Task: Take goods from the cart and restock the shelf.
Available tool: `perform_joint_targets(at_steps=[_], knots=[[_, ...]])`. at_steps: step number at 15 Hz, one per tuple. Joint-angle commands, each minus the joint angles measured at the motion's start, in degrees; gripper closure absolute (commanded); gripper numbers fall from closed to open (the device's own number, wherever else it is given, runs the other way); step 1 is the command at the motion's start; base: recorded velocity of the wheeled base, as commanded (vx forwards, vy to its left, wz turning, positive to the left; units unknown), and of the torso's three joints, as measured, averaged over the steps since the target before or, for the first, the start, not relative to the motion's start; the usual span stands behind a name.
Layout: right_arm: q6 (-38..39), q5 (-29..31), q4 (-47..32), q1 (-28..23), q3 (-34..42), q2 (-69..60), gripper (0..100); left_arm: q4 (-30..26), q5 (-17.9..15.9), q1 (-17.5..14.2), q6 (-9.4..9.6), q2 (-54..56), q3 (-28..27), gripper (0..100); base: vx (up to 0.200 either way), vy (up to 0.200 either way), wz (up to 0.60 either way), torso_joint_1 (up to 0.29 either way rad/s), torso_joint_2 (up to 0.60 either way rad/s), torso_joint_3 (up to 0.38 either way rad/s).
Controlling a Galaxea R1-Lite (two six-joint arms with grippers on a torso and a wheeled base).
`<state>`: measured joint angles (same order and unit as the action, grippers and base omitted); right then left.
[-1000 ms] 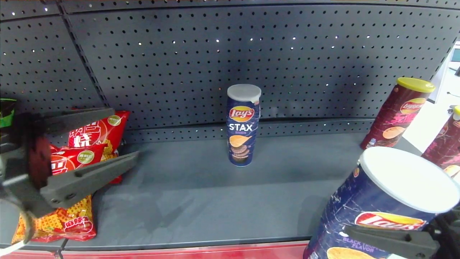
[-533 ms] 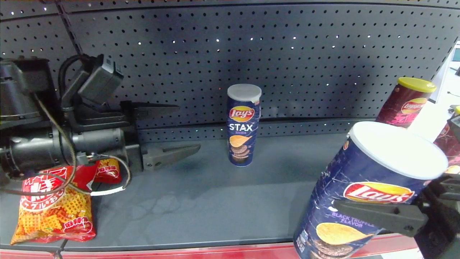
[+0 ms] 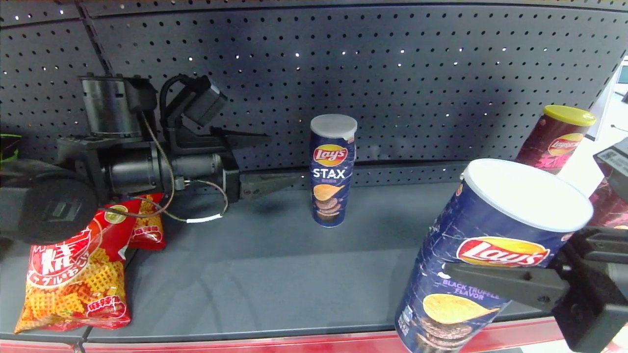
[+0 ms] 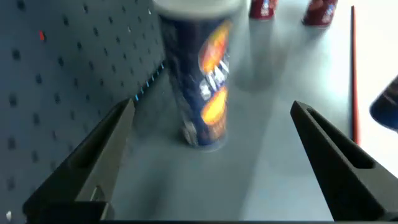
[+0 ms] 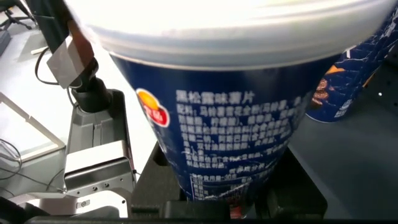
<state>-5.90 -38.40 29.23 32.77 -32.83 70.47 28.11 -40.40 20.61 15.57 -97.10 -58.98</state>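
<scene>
Now | your right tool (image 3: 510,277) clamps a tilted blue chip can (image 3: 495,235) at the front edge of the shelf (image 3: 274,279), right side | your left tool (image 3: 284,159) stands open just beside the upright can (image 3: 332,171) near the back panel | red snack bags (image 3: 73,284) lie at left.

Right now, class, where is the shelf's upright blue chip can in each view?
Head view: blue chip can, centre of the shelf.
Left wrist view: can between the open fingers of the left gripper.
Right wrist view: can partly behind the held can.
Shared landmark: the shelf.
</scene>
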Motion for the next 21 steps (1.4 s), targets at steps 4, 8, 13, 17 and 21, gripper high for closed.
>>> perform_joint_targets(at_steps=[4, 8, 13, 17, 21], knots=[[0.1, 0.0, 0.0, 0.0, 0.0, 0.0, 100, -0.2, 0.2, 0.7, -0.01, -7.0, -4.4, 0, 0.000, 0.000, 0.00, 0.000, 0.00, 0.000], [0.0, -0.1, 0.0, 0.0, 0.4, 0.2, 100, -0.1, 0.2, 1.0, 0.08, -9.8, -6.5, 0, 0.000, 0.000, 0.00, 0.000, 0.00, 0.000], [0.0, -0.1, 0.0, 0.0, 0.8, 0.5, 100, 0.1, -0.3, 1.3, 0.17, -12.9, -9.4, 0, 0.000, 0.000, 0.00, 0.000, 0.00, 0.000], [0.0, -0.1, 0.0, 0.0, 1.1, 0.6, 100, 0.2, -0.4, 2.8, 0.17, -17.2, -13.9, 0, 0.000, 0.000, 0.00, 0.000, 0.00, 0.000], [0.1, -0.1, 0.1, -0.1, 1.2, 1.1, 100, 0.6, -0.7, 3.8, 0.17, -19.5, -16.1, 0, 0.000, 0.000, 0.00, 0.000, 0.00, 0.000]])
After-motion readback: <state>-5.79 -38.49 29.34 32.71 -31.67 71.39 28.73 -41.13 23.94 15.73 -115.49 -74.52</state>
